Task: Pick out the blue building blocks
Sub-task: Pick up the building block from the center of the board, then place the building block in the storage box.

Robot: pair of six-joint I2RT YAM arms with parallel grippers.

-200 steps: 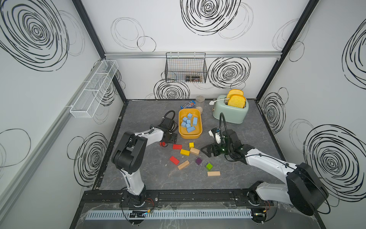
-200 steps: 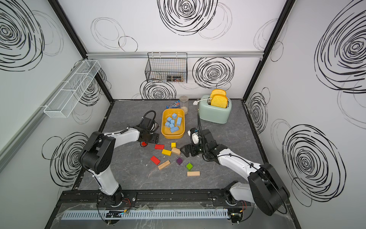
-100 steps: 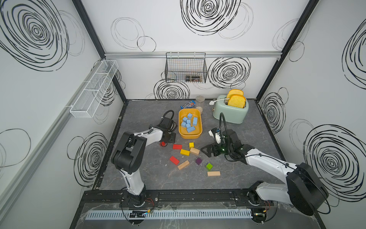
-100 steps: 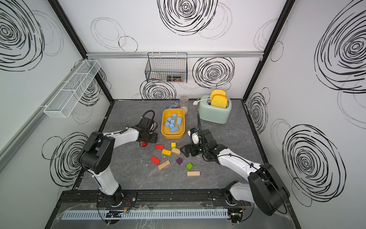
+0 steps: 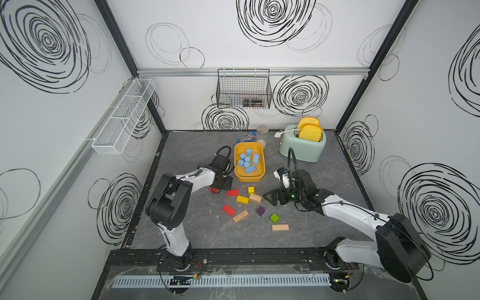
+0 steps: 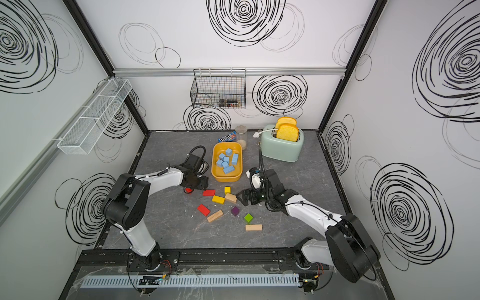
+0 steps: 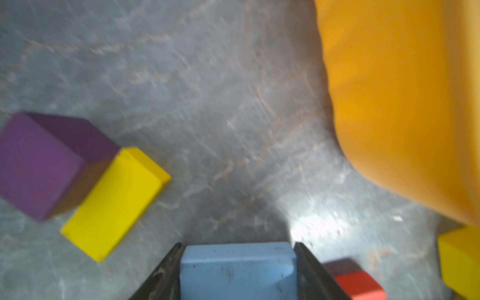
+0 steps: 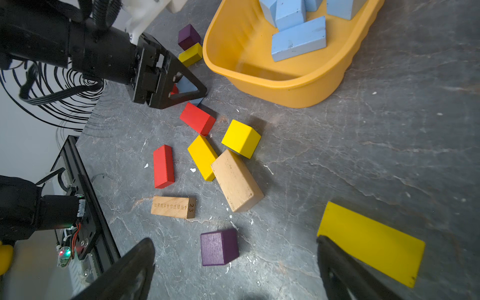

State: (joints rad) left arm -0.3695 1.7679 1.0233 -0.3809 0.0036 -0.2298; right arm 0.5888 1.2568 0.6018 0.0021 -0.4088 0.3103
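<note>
Sorting scene on a grey tabletop (image 5: pixel 342 168), shown from above and from two wrist cameras. Landmark at centre: a yellow tub (image 5: pixel 248 178), already holding a heap of blue building blocks (image 5: pixel 248 161).

Just beside the tub's near corner, on the left arm's side, low to the table: the left gripper (image 7: pixel 237 245), clamped on one more blue block (image 7: pixel 237 270), a finger pressed flat against each side. Lifted clear or resting on the table: impossible to tell.

In front of the tub: a scatter of non-blue blocks (image 5: pixel 242 199) in red, yellow, purple, green and plain wood. No loose blue visible among them.

Also in front of the tub, toward the right arm's side: the right gripper (image 5: pixel 268 199), jaws spread wide, holding nothing, near a plain wood block (image 5: pixel 255 198).

Step in hand, by judgement: grasp made on what looks like the last loose blue block, delivery not yet done. Next move, likely: raise above the tub's rim, carry over the heap, release. Worth care: the red block (image 7: pixel 358 283) just beside the fingers, and the tub wall close by.
</note>
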